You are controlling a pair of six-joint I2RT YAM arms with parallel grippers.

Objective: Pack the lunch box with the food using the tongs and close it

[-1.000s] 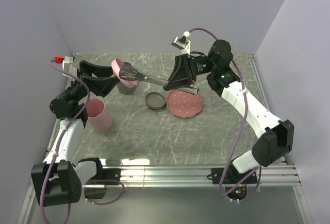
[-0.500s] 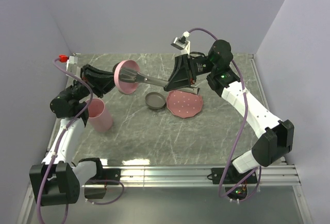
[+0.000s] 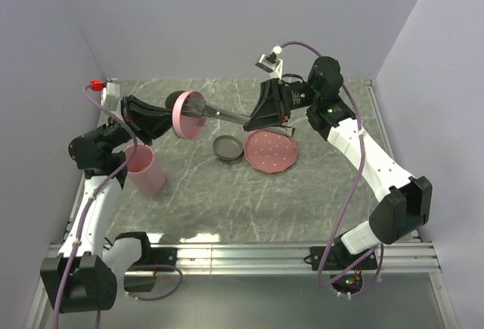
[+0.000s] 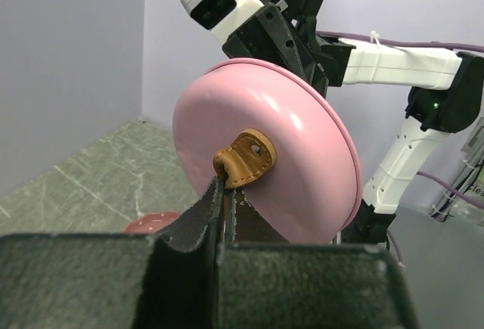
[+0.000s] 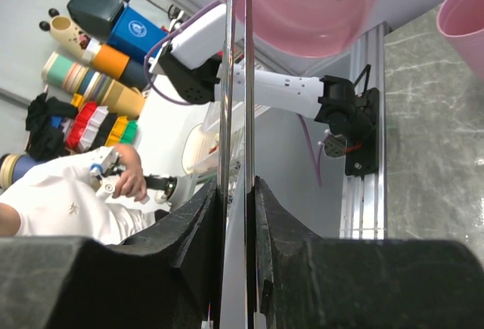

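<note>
The lunch box's round pink lid [image 3: 187, 116] [image 4: 302, 155] hangs on edge above the table's back left. My left gripper [image 3: 171, 119] [image 4: 225, 187] is shut on the lid's tan leather tab [image 4: 246, 159]. The lid hides part of a grey cup in the top view. My right gripper [image 3: 255, 121] [image 5: 236, 187] is shut on the handle end of the slim metal tongs [image 3: 224, 116] [image 5: 248, 79]. The two arms of the tongs are squeezed close and reach left to the lid [image 5: 302, 4]. The food does not show in any view.
A small grey bowl [image 3: 227, 148] sits mid-table, touching a pink dotted plate [image 3: 271, 152] [image 4: 151, 221] on its right. A tall pink cup [image 3: 145, 169] [image 5: 461, 11] stands under my left arm. Purple walls close the back and sides.
My left gripper has shut on the lid's tab and carried the lid slightly right. The right arm and tongs have barely moved.
</note>
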